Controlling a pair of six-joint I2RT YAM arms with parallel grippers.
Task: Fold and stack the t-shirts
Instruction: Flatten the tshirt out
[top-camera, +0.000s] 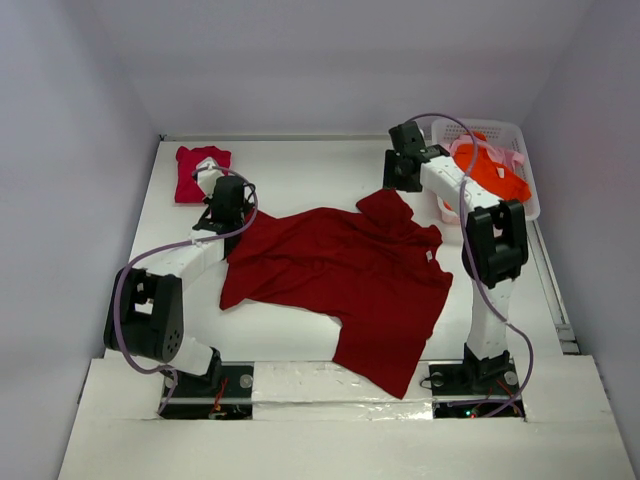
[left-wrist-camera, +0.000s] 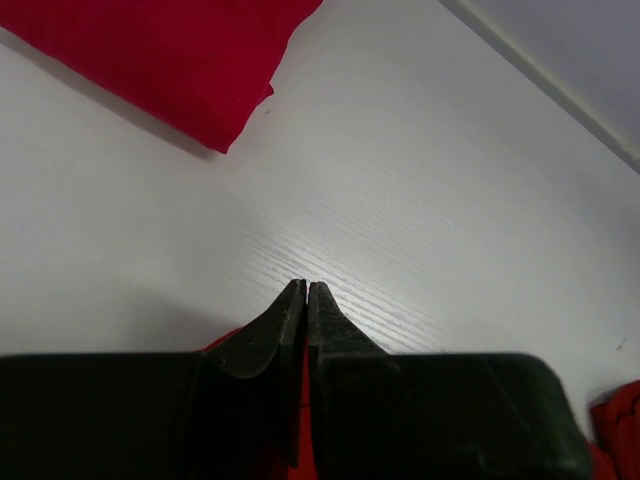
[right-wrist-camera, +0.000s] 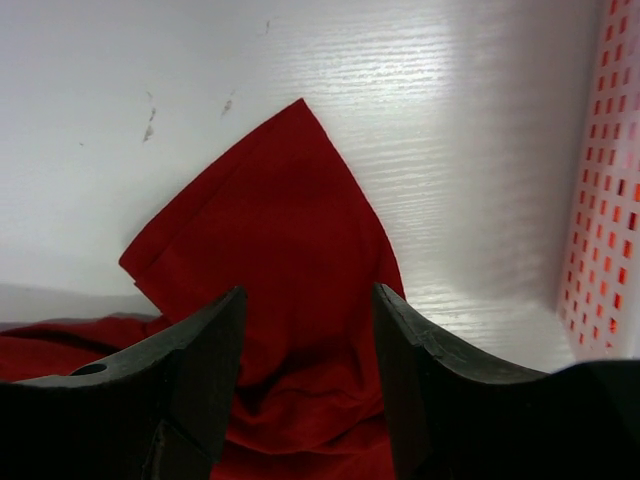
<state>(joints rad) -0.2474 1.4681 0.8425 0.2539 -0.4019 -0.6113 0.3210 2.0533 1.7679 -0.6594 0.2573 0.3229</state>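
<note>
A large dark red t-shirt (top-camera: 330, 270) lies spread out in the middle of the table. My left gripper (top-camera: 212, 185) sits at its back left corner, fingers pressed together (left-wrist-camera: 307, 285), with red cloth showing in the slit between them and beside the left finger. My right gripper (top-camera: 400, 178) stands open (right-wrist-camera: 308, 295) just above the shirt's back sleeve (right-wrist-camera: 285, 220), one finger on each side of the cloth. A folded crimson-pink t-shirt (top-camera: 200, 172) (left-wrist-camera: 170, 60) lies at the back left. An orange t-shirt (top-camera: 497, 172) and a pale pink one (top-camera: 466, 150) lie in the basket.
The white lattice basket (top-camera: 527, 190) stands at the back right, its wall (right-wrist-camera: 600, 200) close to the right of my right gripper. White walls close in the table at the back and both sides. A metal rail (top-camera: 555, 290) runs along the right edge.
</note>
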